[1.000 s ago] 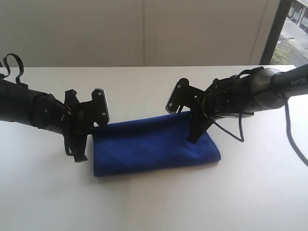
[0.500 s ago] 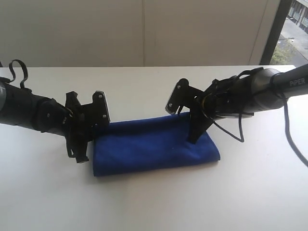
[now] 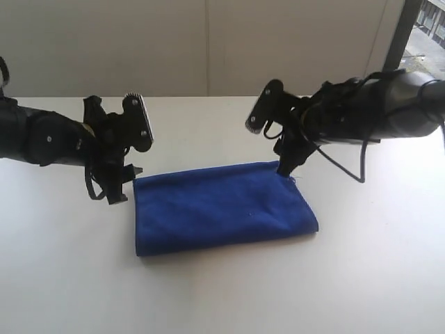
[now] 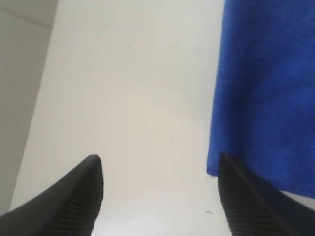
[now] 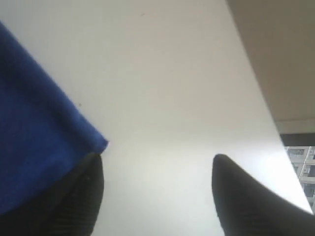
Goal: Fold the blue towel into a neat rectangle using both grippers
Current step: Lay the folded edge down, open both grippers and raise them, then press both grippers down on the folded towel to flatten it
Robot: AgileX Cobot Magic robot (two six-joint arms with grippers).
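The left pincer stands wide, its two fingers far apart with nothing between them; the left wrist view shows only bare white surface in the gap of the left pincer. One of its dark ribbed fingertips sits just beside a corner of the blue towel. The right pincer is equally wide and empty. In the right wrist view, the right pincer spans plain surface, and a corner of the blue towel lies against one fingertip; whether that tip touches the cloth or hangs just above it I cannot tell. The blue towel lies flat on the surface as a folded, roughly rectangular shape between the two pincers, its far corners near each lower finger and its near edge well clear of both arms. The arms are cut off at both sides of the exterior view, and the wrist views show only the finger ends, dark and out of focus. A black cable loops beneath the right arm. The surface is white and matt. Behind it runs a pale wall, and at the upper right a dark window frame edges a strip of daylight with buildings outside.
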